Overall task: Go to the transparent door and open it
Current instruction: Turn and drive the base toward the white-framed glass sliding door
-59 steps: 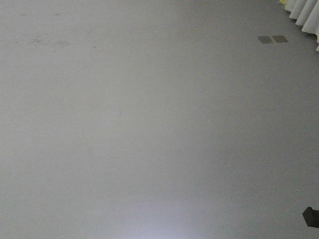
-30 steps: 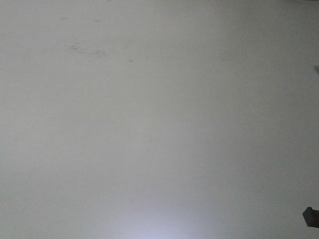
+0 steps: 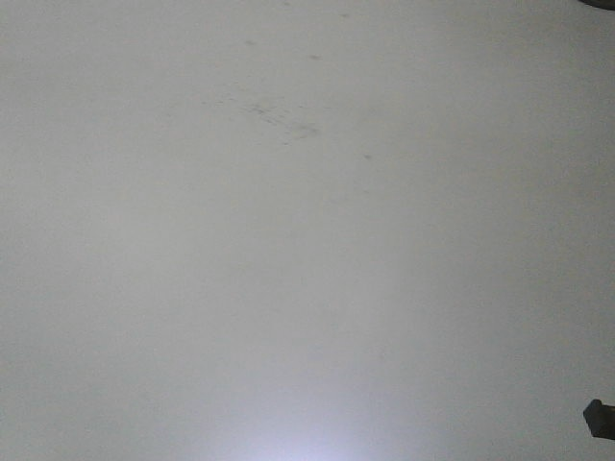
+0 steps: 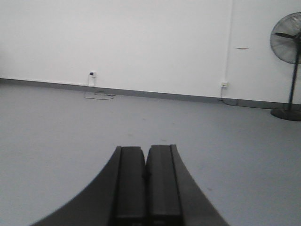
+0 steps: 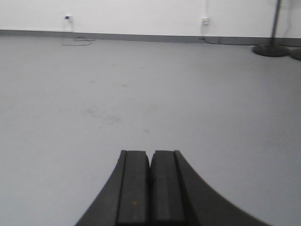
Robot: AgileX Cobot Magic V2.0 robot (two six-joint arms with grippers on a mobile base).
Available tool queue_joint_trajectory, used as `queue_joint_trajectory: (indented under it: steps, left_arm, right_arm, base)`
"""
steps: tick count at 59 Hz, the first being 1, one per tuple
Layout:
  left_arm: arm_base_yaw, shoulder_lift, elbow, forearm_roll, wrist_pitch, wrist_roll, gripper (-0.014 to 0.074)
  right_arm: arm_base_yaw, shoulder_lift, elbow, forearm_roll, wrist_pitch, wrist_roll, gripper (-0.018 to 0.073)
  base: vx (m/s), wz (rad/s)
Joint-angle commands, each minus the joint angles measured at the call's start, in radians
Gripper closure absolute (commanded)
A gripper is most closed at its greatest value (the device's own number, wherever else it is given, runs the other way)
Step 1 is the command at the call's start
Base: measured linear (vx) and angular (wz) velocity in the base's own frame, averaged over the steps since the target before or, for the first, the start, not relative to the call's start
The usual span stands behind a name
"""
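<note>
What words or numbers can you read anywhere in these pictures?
No words or numbers can be read.
The floor, white wall, fan, left gripper and right gripper are all plain.
The wall sockets are too small to show any marks.

Front looks down, wrists forward, floor (image 3: 307,288) shared

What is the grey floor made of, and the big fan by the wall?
The floor looks like smooth painted or sealed concrete: flat grey, seamless, faintly scuffed. The fan looks like dark metal: thin wire cage, slim pole, round base. Some parts could be plastic.
</note>
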Motion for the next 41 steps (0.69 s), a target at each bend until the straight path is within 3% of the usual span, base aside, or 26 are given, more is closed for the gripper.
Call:
queue_joint_trajectory:
  steps: [1,41]
  left_arm:
    - [-0.004,-0.013,0.030,-0.002,-0.081,-0.008,0.0602]
    - [-0.004,-0.012,0.030,-0.002,-0.079,-0.008,0.0602]
  right_arm:
    - [-0.005,-0.015,0.013,-0.004,-0.081,-0.006,0.0567]
    - [-0.005,-0.014,0.013,-0.004,-0.081,-0.006,0.0567]
  base:
    - [0.61,0.53]
    - [0.63,0.59]
